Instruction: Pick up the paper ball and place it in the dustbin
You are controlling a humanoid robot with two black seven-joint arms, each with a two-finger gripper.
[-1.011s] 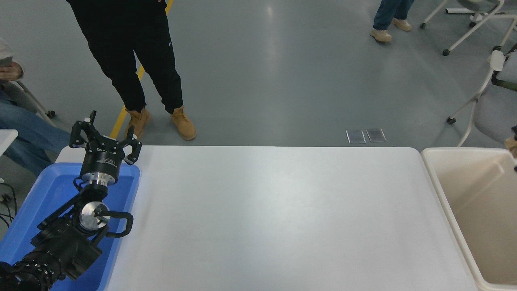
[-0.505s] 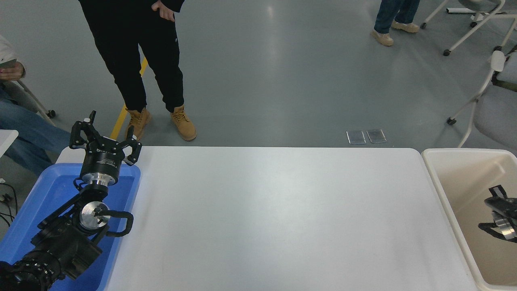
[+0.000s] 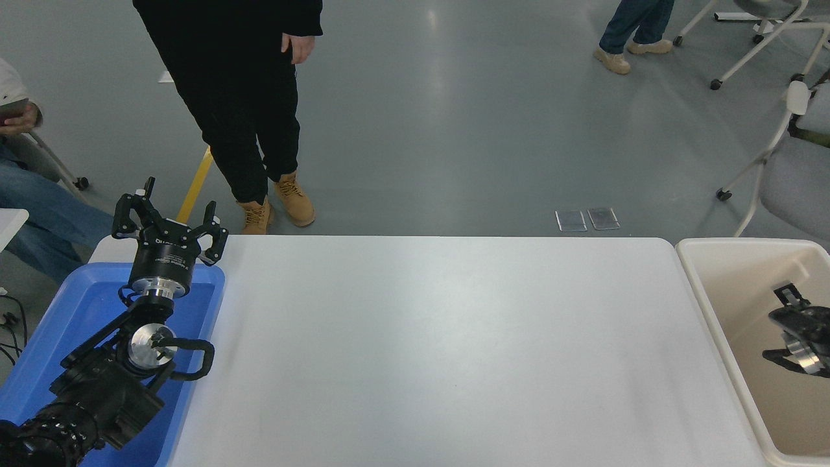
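Observation:
The cream-beige dustbin [image 3: 746,243] stands off the table's right end. My right gripper [image 3: 792,310] hangs inside it, over its deep interior, entering from the right edge of the head view; only part of it shows. The paper ball is out of view, neither on the table nor in the visible part of the bin. My left gripper [image 3: 170,217] is parked at the lower left above the blue tray, open, with nothing between its fingers.
A shallow blue tray [image 3: 78,305] lies at the table's left end under the left arm. A person in black trousers and tan boots [image 3: 259,130] stands at the far left edge. Another person sits at far left. Wheeled chairs stand at upper right.
My right gripper came into view over the dustbin and has moved down. The standing person has stepped to the right. The left arm has not moved.

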